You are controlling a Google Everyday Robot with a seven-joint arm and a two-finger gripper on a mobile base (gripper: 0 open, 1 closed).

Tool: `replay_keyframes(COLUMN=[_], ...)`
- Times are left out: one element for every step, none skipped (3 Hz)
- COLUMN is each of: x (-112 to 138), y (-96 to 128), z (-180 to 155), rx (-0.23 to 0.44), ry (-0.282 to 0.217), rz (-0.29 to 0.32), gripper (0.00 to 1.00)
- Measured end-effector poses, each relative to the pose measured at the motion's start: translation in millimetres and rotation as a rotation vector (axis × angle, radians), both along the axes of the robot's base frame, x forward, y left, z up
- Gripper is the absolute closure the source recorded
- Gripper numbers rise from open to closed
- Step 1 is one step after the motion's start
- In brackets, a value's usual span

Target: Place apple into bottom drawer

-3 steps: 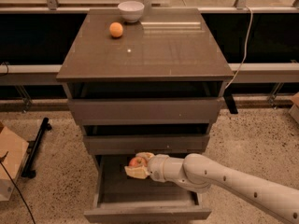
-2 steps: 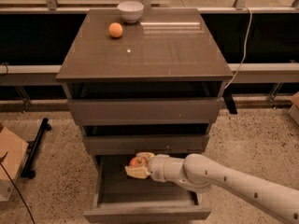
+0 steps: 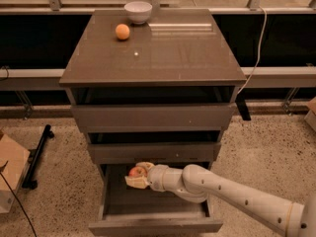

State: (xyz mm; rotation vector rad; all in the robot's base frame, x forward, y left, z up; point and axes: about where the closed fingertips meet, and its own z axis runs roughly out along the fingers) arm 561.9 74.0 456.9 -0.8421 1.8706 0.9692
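Barely shifted, the gripper (image 3: 138, 175) (jaws clasping one apple (image 3: 136, 171)) hovers inside the bottom drawer (image 3: 155, 226).

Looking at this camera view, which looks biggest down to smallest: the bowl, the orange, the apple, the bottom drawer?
1. bottom drawer
2. bowl
3. orange and apple: they look alike, and the tool, over the open drawer, partly hides the apple it holds.
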Motion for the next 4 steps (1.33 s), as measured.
replay_keyframes(x=[19,22,23,25], y=[9,8,23,37], z=[-37,-41,-58,-87], rx=[0.035,0.040,0.009,0.011], ry=[0.013,0.018,0.021,0.040], rz=[-0.007,-0.018,0.014,0.027], gripper=[1.00,1.00,1.00,1.00])
